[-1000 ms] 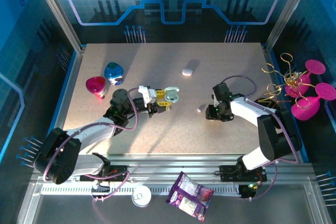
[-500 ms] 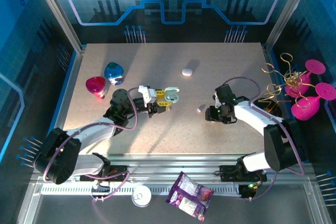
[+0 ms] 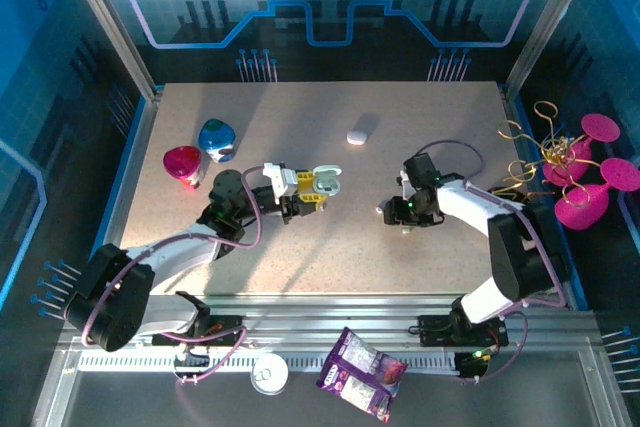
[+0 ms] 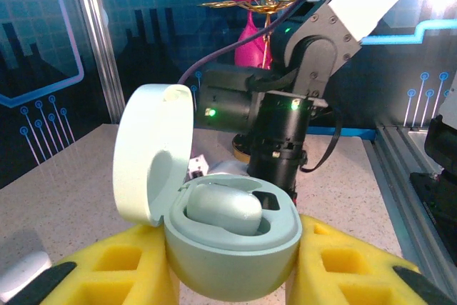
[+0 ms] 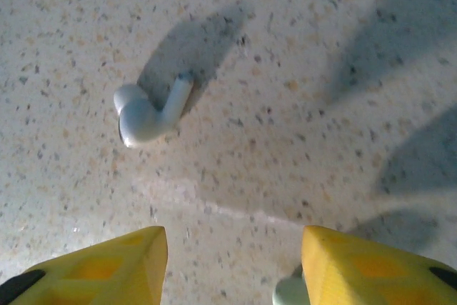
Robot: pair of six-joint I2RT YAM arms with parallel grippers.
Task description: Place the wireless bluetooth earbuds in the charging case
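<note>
Okay, here is how things lie.

1. Your right end effector [image 5: 232,266] hangs low over the table [image 5: 321,48]. Its two yellow fingers [image 5: 93,266] are apart, with nothing between them.
2. The loose earbud [image 5: 146,116] lies flat on the table. In the right wrist view it sits up ahead of the fingers and over toward the left finger's side, not in the gap.
3. Its stem points up and to the right in that view, and its round head is at the lower left. So its long line runs on a slant to the gap. I think you must go forward and a bit left, and maybe turn, before you close.
4. The right arm is the nearer one to it.
5. Your left end effector [image 4: 232,269] is clamped on the mint charging case [image 4: 228,248], out to the left of the loose earbud and well apart from it. The lid [image 4: 153,151] stands up. A seated earbud [image 4: 221,208] rests inside the case.
6. The dark pocket [image 4: 270,201] beside the seated earbud looks empty, but part of it is hidden.
7. A small pale thing [image 5: 285,294] by the right finger is cut off at the bottom edge, and I cannot tell what it is.
</note>
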